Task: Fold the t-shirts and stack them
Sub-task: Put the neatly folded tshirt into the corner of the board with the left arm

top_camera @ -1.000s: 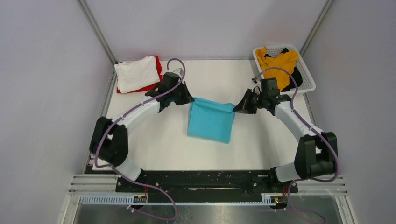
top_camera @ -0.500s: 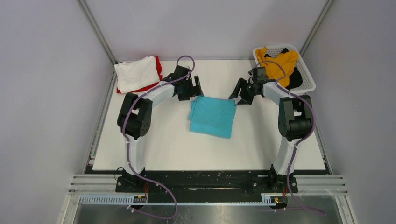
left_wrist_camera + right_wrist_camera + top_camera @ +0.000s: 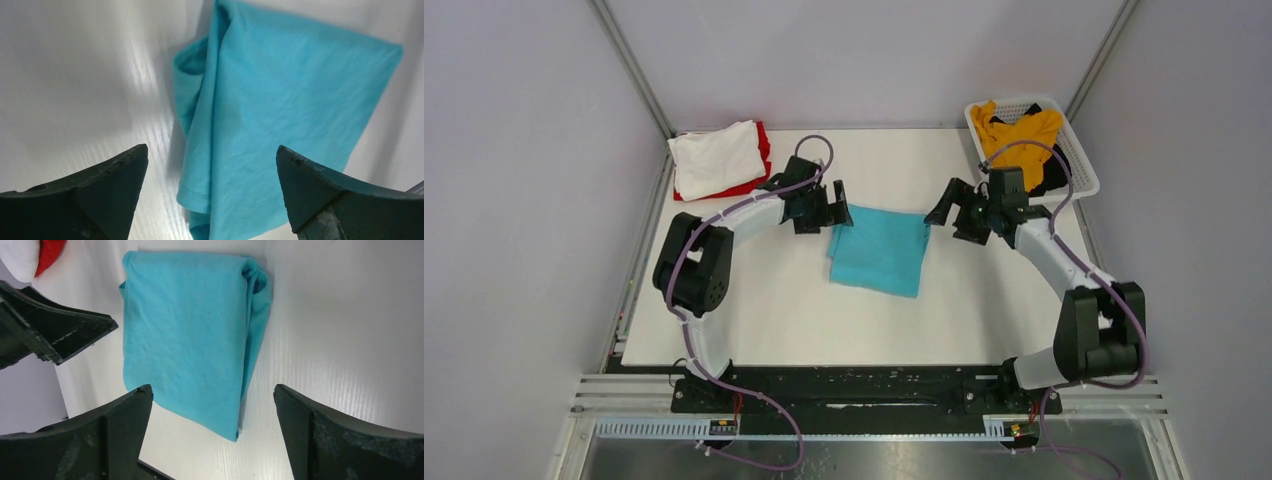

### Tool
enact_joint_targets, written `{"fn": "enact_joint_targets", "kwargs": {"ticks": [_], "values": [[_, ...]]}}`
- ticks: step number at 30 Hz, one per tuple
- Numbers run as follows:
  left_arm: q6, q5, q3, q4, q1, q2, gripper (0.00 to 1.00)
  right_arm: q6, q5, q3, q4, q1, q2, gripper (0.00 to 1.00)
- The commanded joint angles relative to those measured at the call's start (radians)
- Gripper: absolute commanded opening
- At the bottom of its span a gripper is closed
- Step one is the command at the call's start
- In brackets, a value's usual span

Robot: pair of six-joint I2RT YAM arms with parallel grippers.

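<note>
Both arms are moving either side of the teal t-shirt [image 3: 879,250], which lies folded into a rough rectangle mid-surface [image 3: 774,310], and neither arm is touching it. The left end effector [image 3: 832,205] and right end effector [image 3: 942,208] are both spread wide with nothing in them. Looks to me like the fold is done and the next job is carrying it to the white t-shirt [image 3: 714,155] sitting on the red t-shirt [image 3: 762,140] at the far left. The worry is the edges: the wrist views show the layers bunched and rolled along both sides with a loose hem poking out, so a pinch that only catches the top layer would probably peel the whole thing open mid-carry. The mustard t-shirt [image 3: 1024,130] and black t-shirt [image 3: 1054,172] wait in the basket [image 3: 1081,150]
</note>
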Motion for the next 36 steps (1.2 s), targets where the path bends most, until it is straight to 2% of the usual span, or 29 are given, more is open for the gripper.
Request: {"fn": "enact_joint_targets", "kwargs": {"ticks": [1, 4, 8, 11, 13, 17, 18, 20, 21, 22, 30, 36], "values": [[0.026, 0.063, -0.053, 0.036, -0.013, 0.016, 0.99, -0.004, 0.059, -0.110, 0.045, -0.003, -0.137, 0.99], [0.047, 0.068, -0.026, 0.005, -0.042, 0.064, 0.99, -0.034, 0.103, -0.146, 0.008, -0.008, -0.193, 1.00], [0.063, -0.018, 0.035, -0.077, -0.101, 0.113, 0.94, -0.054, 0.133, -0.178, -0.008, -0.017, -0.247, 0.99], [0.048, -0.057, 0.078, -0.119, -0.116, 0.160, 0.65, -0.065, 0.139, -0.190, -0.009, -0.023, -0.283, 1.00], [0.044, -0.074, 0.104, -0.144, -0.131, 0.189, 0.58, -0.073, 0.151, -0.199, -0.010, -0.026, -0.304, 0.99], [0.047, -0.149, 0.176, -0.205, -0.173, 0.263, 0.37, -0.086, 0.175, -0.214, -0.017, -0.035, -0.334, 1.00], [0.052, -0.162, 0.197, -0.223, -0.182, 0.281, 0.28, -0.087, 0.178, -0.218, -0.016, -0.037, -0.342, 1.00], [0.065, -0.240, 0.252, -0.266, -0.199, 0.305, 0.18, -0.093, 0.187, -0.225, -0.018, -0.041, -0.354, 0.99], [0.074, -0.280, 0.287, -0.293, -0.204, 0.314, 0.07, -0.095, 0.192, -0.229, -0.018, -0.042, -0.361, 1.00], [0.080, -0.322, 0.312, -0.330, -0.206, 0.321, 0.00, -0.099, 0.200, -0.230, -0.019, -0.043, -0.369, 1.00], [0.230, -0.742, 0.461, -0.404, -0.182, 0.276, 0.00, -0.115, 0.300, -0.250, -0.020, -0.045, -0.424, 0.99], [0.499, -0.954, 0.511, -0.257, -0.122, 0.267, 0.00, -0.121, 0.359, -0.256, -0.020, -0.045, -0.441, 1.00]]}}
